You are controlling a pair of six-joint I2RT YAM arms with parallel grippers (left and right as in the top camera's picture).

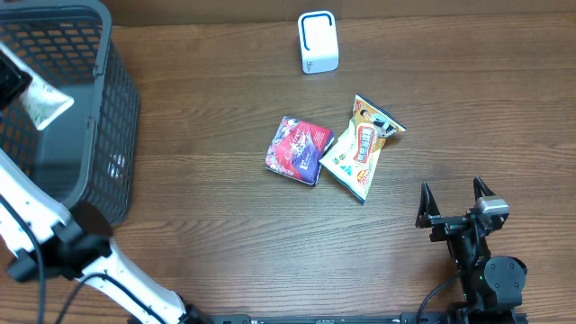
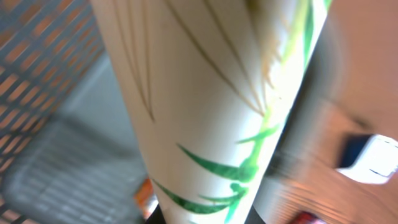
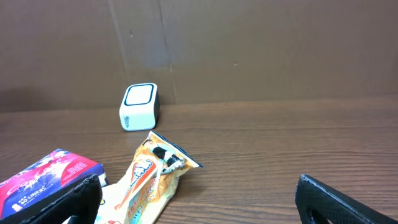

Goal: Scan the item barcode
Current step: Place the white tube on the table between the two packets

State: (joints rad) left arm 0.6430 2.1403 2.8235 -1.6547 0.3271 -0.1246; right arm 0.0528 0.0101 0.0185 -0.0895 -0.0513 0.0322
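One white packet (image 2: 211, 93) in left tool (image 1: 18, 88), above basket (image 1: 121, 117)

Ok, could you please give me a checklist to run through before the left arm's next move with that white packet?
1. Is the left tool shut on the white packet: ok.
2. Is the packet lifted clear of the basket: cannot tell, it hangs over the basket in the overhead view.
3. Is the packet's barcode facing out: cannot tell, only green leaf print shows.
4. Is the scanner upright with nothing against it: ok.
5. Is the right tool open and resting away from the scanner: ok.
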